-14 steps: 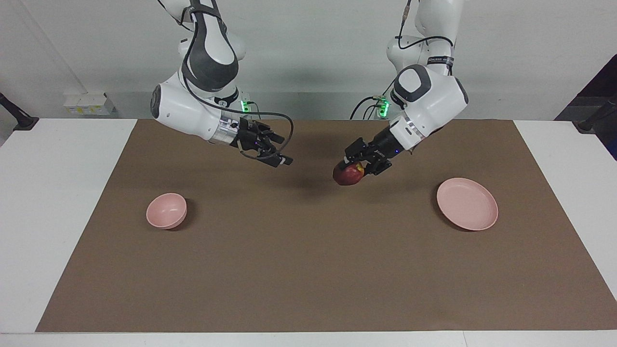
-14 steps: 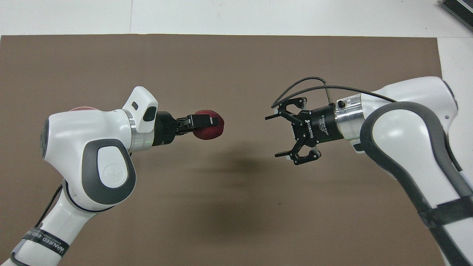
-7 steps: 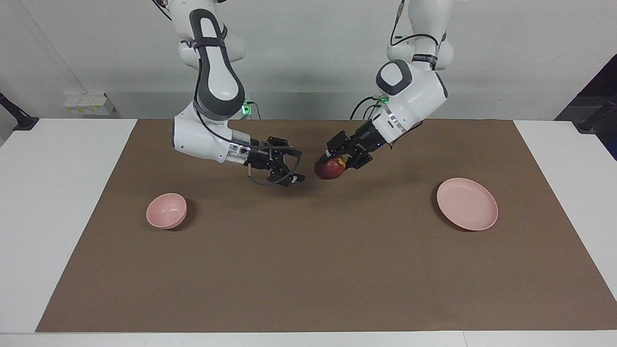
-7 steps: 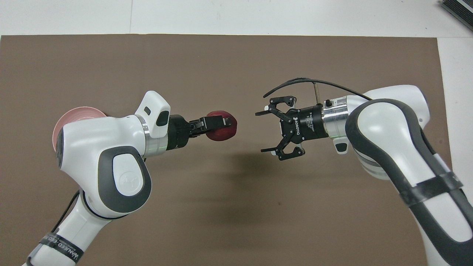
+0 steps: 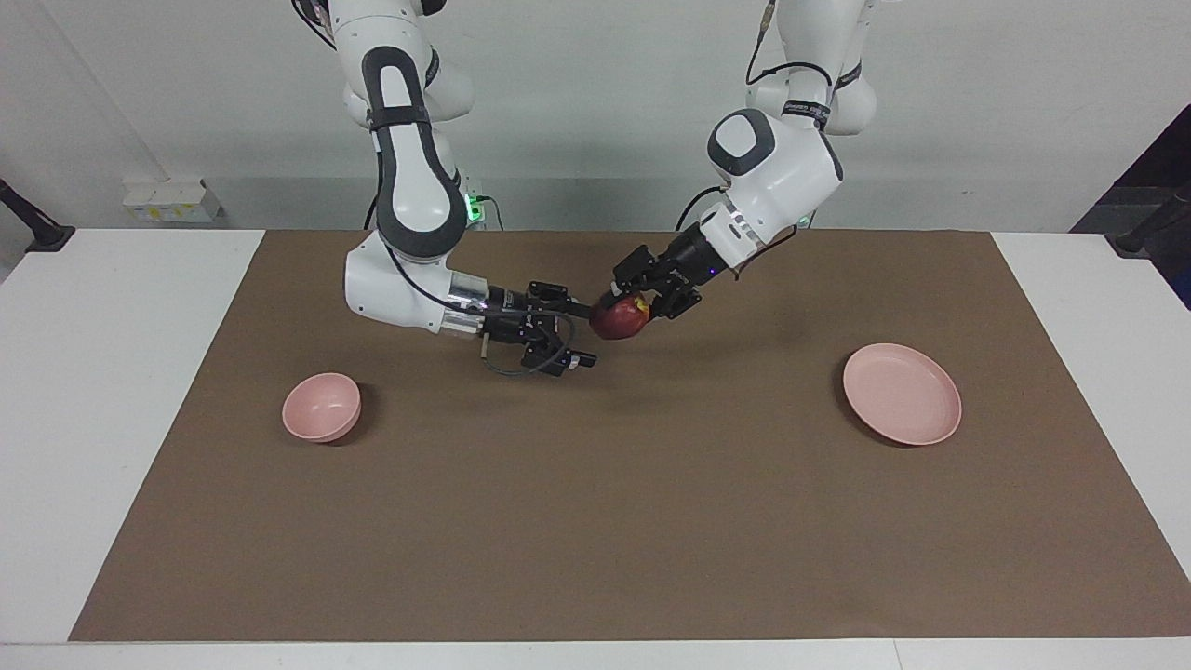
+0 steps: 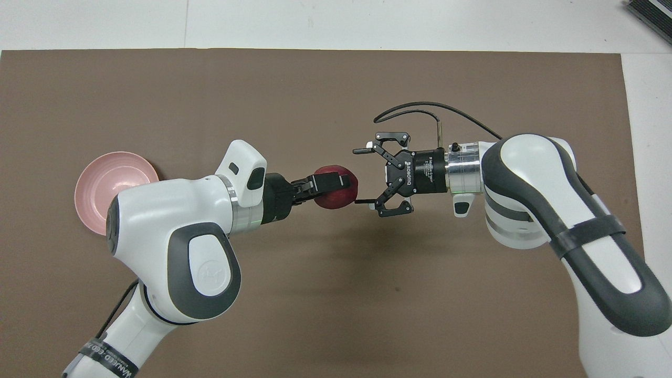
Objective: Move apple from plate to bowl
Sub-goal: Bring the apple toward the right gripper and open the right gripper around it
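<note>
The dark red apple (image 5: 621,319) hangs in the air over the middle of the brown mat, and my left gripper (image 5: 629,307) is shut on it. In the overhead view the apple (image 6: 338,192) shows under the left gripper (image 6: 336,185). My right gripper (image 5: 582,337) is open and level with the apple, its fingertips close beside the apple; I cannot tell if they touch. The pink plate (image 5: 901,393) lies empty toward the left arm's end, partly hidden by the left arm in the overhead view (image 6: 105,184). The pink bowl (image 5: 321,407) stands empty toward the right arm's end, hidden in the overhead view.
The brown mat (image 5: 595,521) covers most of the white table (image 5: 102,391). A white box (image 5: 172,200) sits on the ledge at the wall. A dark object (image 6: 651,16) lies at the table's corner.
Both grippers have moved toward each other over the mat's middle. The left gripper carried the apple toward the right arm's end, and the open right gripper came up to the apple.
</note>
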Robot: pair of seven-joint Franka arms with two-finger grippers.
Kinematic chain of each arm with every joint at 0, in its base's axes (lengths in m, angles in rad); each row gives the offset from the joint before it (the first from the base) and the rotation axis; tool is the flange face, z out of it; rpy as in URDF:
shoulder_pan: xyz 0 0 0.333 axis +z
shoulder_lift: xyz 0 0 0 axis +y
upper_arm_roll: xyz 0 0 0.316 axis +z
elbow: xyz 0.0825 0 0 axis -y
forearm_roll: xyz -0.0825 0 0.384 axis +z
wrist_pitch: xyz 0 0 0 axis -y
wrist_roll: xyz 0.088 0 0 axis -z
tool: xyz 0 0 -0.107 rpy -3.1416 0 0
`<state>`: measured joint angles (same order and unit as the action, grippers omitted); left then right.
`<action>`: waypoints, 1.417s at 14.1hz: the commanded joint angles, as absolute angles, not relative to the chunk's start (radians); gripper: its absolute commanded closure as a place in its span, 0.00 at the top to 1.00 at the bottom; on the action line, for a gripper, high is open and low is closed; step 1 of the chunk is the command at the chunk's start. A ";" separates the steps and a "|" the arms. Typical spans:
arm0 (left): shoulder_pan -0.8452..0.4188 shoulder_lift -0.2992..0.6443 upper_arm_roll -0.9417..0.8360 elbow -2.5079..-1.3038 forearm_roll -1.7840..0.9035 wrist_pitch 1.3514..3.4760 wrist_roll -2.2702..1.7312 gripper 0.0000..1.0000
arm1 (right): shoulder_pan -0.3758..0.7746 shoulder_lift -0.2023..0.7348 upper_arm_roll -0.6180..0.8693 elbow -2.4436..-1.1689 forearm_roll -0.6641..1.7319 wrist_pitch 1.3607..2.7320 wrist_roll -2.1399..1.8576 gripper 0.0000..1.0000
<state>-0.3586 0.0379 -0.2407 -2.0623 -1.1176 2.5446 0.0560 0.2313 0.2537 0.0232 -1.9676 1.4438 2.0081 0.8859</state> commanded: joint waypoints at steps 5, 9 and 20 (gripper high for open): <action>-0.371 0.041 -0.238 -2.046 -1.131 2.573 0.035 0.00 | 0.265 0.227 0.028 -2.002 1.563 2.019 0.769 1.00; -0.368 0.043 -0.236 -2.042 -1.131 2.574 0.034 0.00 | 0.284 0.224 0.028 -2.000 1.589 2.025 0.773 1.00; -0.371 0.043 -0.236 -2.042 -1.121 2.571 0.006 0.21 | 0.284 0.212 0.026 -1.980 1.583 2.043 0.805 0.00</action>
<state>-0.3585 0.0385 -0.2377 -2.0485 -1.1173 2.5646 0.0320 0.2828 0.2333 0.0241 -1.9758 1.5564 2.0135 0.7919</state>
